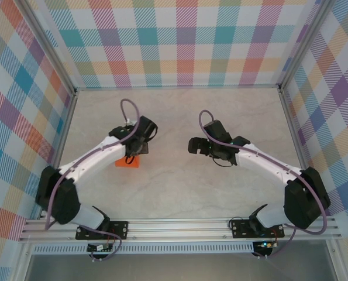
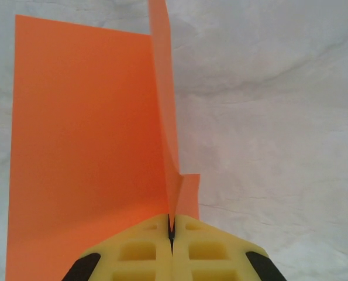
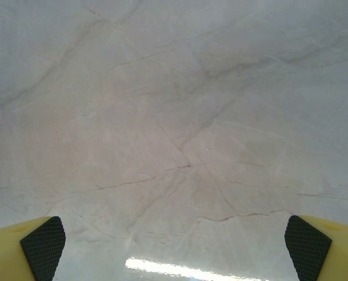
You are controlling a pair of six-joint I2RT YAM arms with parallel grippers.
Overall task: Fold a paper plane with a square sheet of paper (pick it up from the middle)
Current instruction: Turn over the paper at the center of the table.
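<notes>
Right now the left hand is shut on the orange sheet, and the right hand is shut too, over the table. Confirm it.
Not quite. The right hand is open, not shut: the right wrist view shows its fingers spread wide apart over the table. The rest holds: the left hand is shut on the orange sheet, pinching up a ridge of it.

The right gripper gapes wide above the veined tabletop; a bright streak beneath it, probably glare.
</notes>
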